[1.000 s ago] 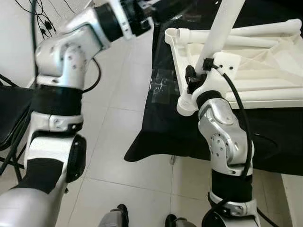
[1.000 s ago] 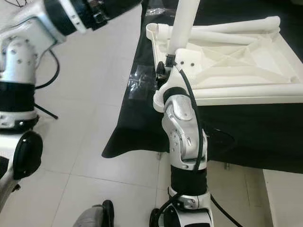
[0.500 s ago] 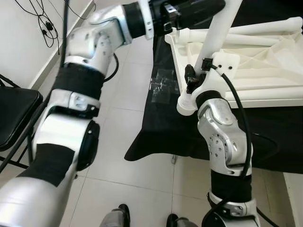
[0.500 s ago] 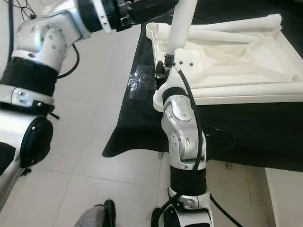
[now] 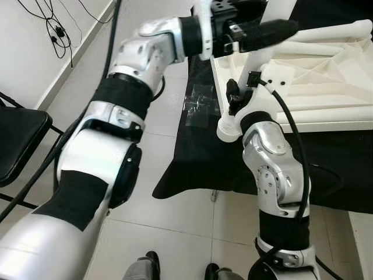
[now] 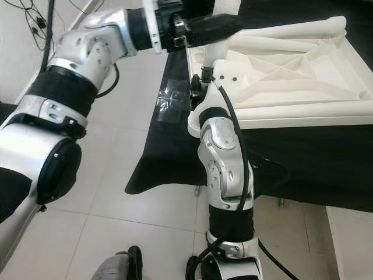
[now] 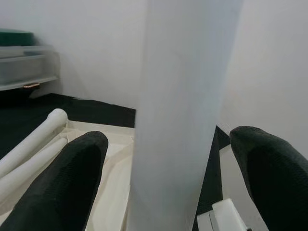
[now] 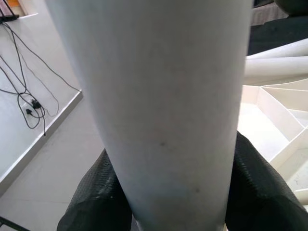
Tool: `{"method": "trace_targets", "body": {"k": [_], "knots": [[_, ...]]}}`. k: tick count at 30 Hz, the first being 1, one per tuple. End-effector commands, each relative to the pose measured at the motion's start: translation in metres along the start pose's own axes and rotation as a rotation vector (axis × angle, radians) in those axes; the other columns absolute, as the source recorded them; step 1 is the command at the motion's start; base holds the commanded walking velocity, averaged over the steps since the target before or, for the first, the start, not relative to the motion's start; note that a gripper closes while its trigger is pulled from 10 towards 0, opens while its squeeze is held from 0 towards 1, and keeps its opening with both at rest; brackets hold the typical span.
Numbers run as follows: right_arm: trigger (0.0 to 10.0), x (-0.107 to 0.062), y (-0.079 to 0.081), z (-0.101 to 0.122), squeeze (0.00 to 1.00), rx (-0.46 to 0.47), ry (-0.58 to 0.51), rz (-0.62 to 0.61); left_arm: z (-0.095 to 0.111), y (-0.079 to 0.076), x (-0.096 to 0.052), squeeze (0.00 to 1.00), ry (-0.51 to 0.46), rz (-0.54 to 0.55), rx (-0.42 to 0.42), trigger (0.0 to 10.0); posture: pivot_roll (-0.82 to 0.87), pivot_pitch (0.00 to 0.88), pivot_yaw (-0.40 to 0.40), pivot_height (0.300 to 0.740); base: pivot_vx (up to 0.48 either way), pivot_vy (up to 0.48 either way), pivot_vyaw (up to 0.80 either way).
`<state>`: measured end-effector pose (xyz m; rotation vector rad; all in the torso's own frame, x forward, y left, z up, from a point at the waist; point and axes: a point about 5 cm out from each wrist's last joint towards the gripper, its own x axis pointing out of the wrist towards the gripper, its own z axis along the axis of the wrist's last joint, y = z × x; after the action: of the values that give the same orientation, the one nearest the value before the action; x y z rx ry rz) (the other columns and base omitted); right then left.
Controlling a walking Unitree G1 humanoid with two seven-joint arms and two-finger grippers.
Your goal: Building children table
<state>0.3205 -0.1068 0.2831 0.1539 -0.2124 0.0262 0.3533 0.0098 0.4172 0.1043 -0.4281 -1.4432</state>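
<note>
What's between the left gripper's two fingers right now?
The upright white table leg stands between the left gripper's fingers, with a gap on each side, as the left wrist view shows. Lower on the same leg, the right gripper is clamped.

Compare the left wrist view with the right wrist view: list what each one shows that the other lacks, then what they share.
The left wrist view alone has the left gripper open, its fingers apart on either side of the upright leg, clear of it, plus a grey shelf.

The right wrist view alone has the right gripper shut on that leg, plus cables against the wall.

Both share the leg, loose white legs and the upturned tabletop.
</note>
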Motion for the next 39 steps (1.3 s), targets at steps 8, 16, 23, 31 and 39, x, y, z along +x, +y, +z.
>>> {"method": "trace_targets", "body": {"k": [8,16,23,31,39], "knots": [[10.0,-0.005,0.023,-0.015,0.00,0.134,0.074,0.150,0.006,-0.003,0.012,0.00,0.031,-0.039,0.070,0.0,0.12,0.265,0.087,0.740,0.000,0.000,0.00],[10.0,-0.004,0.021,-0.014,0.00,0.125,0.062,0.148,0.005,0.000,0.010,0.00,0.041,-0.031,0.080,0.0,0.12,0.259,0.084,0.740,0.000,0.000,0.00],[10.0,-0.003,0.019,-0.004,1.00,0.154,0.001,0.189,0.004,0.001,0.008,0.00,0.043,-0.032,0.081,0.0,0.12,0.252,0.080,0.740,0.000,0.000,0.00],[10.0,0.017,-0.011,0.039,1.00,-0.118,-0.186,0.473,-0.002,-0.002,0.009,0.00,0.046,-0.060,0.075,0.0,0.12,0.249,0.078,0.740,0.000,0.000,0.00],[10.0,0.040,-0.021,0.062,0.00,-0.379,-0.175,0.811,-0.002,-0.003,0.010,0.00,0.034,-0.075,0.067,0.0,0.12,0.262,0.074,0.740,0.000,0.000,0.00]]}}
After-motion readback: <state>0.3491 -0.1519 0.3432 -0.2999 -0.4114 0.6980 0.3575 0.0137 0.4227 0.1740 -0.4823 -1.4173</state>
